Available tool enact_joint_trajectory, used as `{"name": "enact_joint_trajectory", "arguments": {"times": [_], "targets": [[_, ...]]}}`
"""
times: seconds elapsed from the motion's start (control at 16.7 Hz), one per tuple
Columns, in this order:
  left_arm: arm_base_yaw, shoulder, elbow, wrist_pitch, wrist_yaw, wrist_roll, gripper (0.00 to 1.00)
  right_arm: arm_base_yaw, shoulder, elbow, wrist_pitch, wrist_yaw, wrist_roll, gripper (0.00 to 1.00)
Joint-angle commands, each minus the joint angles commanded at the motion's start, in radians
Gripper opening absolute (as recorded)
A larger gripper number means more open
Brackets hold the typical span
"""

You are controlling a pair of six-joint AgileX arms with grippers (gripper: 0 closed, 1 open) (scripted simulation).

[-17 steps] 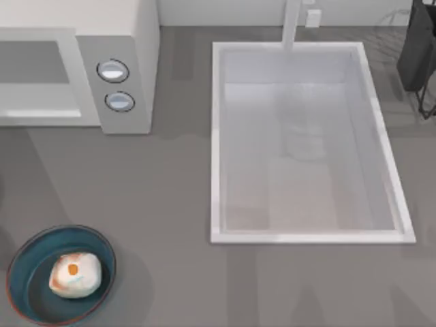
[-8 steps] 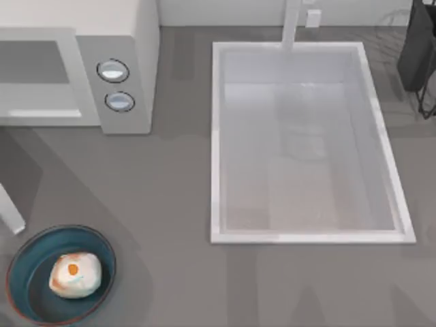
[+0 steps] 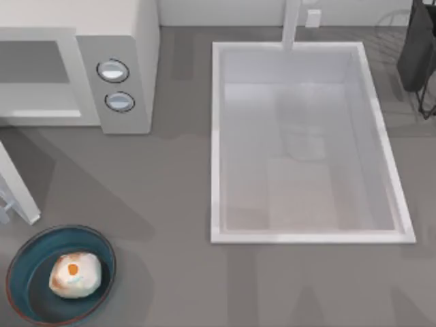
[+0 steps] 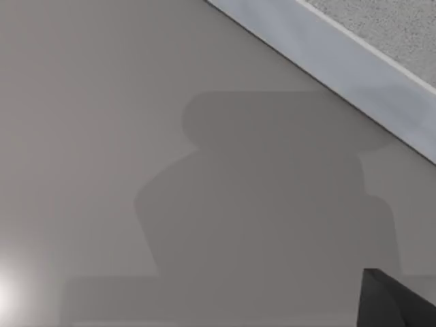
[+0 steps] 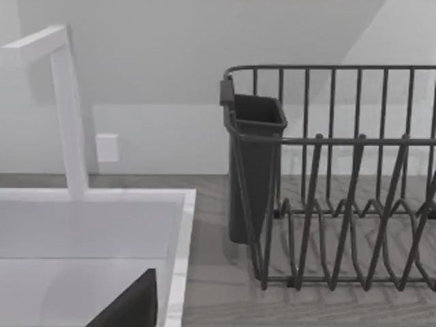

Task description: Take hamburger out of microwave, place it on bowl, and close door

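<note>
Door (image 3: 17, 184) swung further; hamburger (image 3: 75, 274) in bowl (image 3: 27, 262).

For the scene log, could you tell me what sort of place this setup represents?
Most likely a simulated kitchen counter: a microwave at the back left, a white sink basin with a faucet, and a dark wire dish rack beside it.

Small cream hamburger (image 3: 75, 274) lies in round blue bowl (image 3: 27, 269) at table's (image 3: 170, 204) front left; boxy white-grey microwave (image 3: 116, 41) behind it, rectangular white sink basin (image 3: 214, 150) to the right.
</note>
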Motion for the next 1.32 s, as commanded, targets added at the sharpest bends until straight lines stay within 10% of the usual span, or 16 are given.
{"name": "enact_joint_trajectory", "arguments": {"times": [0.3,0.84,1.32], "targets": [[-0.066,-0.017,-0.011,-0.001,-0.048,-0.058,0.0,0.0,0.0,0.0,0.0,0.0,0.0,1.0],[-0.508,-0.159,-0.095,0.01,-0.34,-0.379,0.0,0.0,0.0,0.0,0.0,0.0,0.0,1.0],[-0.532,-0.152,-0.086,0.019,-0.361,-0.404,0.0,0.0,0.0,0.0,0.0,0.0,0.0,1.0]]}}
